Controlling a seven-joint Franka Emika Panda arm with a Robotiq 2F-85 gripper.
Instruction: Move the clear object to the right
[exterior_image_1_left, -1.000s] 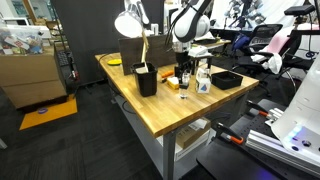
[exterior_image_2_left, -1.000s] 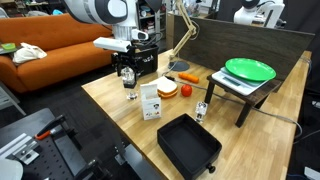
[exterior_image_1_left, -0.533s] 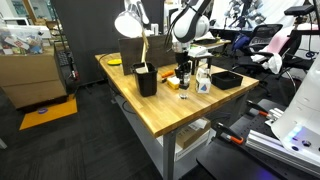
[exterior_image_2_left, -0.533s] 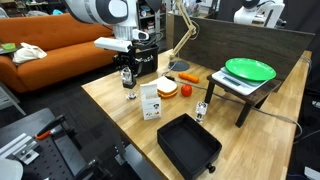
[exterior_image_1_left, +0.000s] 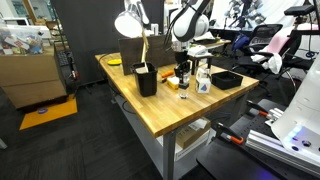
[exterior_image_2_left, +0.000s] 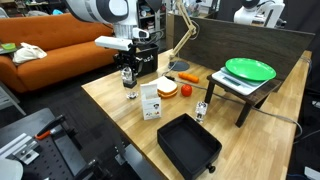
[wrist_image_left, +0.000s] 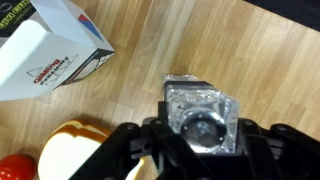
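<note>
In the wrist view the clear object (wrist_image_left: 203, 115), a small colourless glass with a squarish rim, sits between my gripper's (wrist_image_left: 203, 140) black jaws, which press on both of its sides. It stands on the wooden table (wrist_image_left: 250, 50). In both exterior views the gripper (exterior_image_1_left: 183, 72) (exterior_image_2_left: 128, 76) hangs straight down over the table's middle, shut on the clear object (exterior_image_2_left: 128, 82), most of which shows below and between the fingers. The white carton (exterior_image_1_left: 204, 78) stands just beside it.
A white carton (exterior_image_2_left: 150, 100) (wrist_image_left: 50, 50), a slice of bread, a tomato (exterior_image_2_left: 186, 91) and a carrot (exterior_image_2_left: 188, 77) lie close by. A black tray (exterior_image_2_left: 188, 143), a green plate on a stand (exterior_image_2_left: 249, 70), a black box (exterior_image_1_left: 146, 78) and a desk lamp (exterior_image_1_left: 128, 22) share the table.
The jaws have closed onto the clear object. The arm itself has not visibly moved.
</note>
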